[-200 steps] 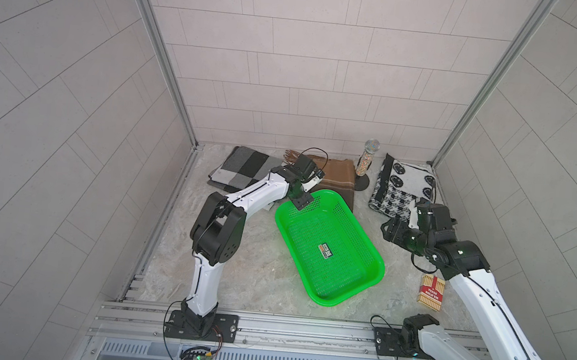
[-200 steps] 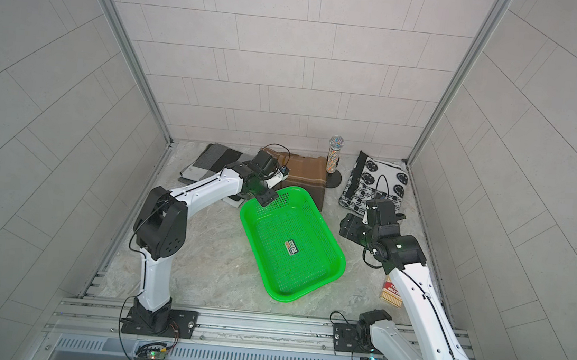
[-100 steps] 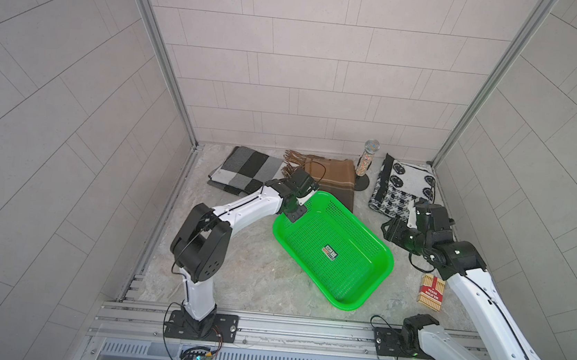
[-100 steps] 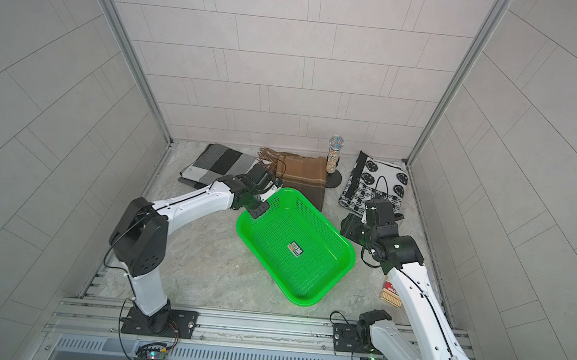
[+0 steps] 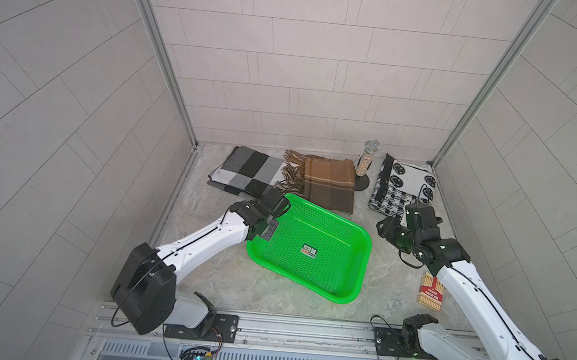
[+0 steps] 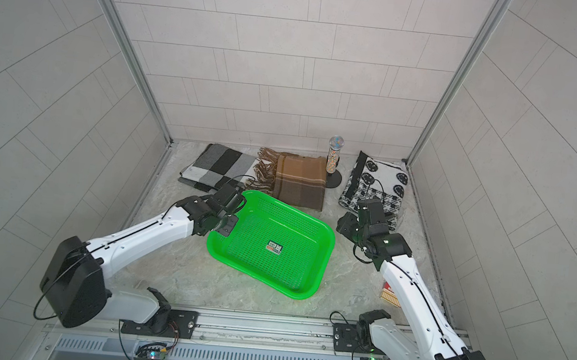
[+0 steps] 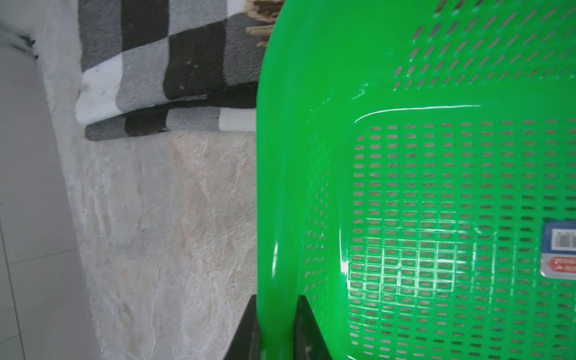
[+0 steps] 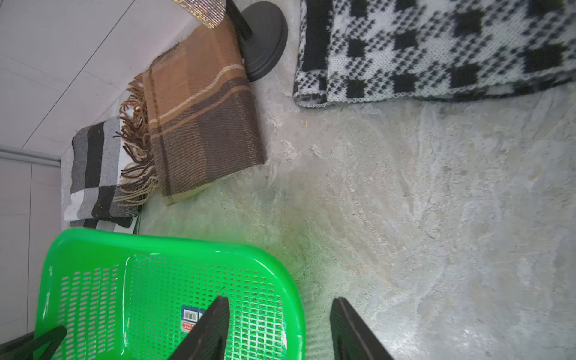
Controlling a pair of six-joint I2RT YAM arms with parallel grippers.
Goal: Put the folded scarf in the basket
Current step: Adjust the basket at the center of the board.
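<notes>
Green plastic lies nearest us: the basket sits empty on the stone-look table, with only a small sticker on its perforated floor. Within the last second the left gripper has closed on the basket's side rim, pinching it between both fingers, and swung the basket round toward the front. We judge this frees room for loading. The right gripper hovers by the opposite rim, fingers spread and empty. Farthest back, along the wall, 3 neatly folded scarves lie outside the basket: the grey-and-black check scarf, the fringed brown plaid scarf just beside the far rim, and the houndstooth scarf; which one is meant we cannot tell
</notes>
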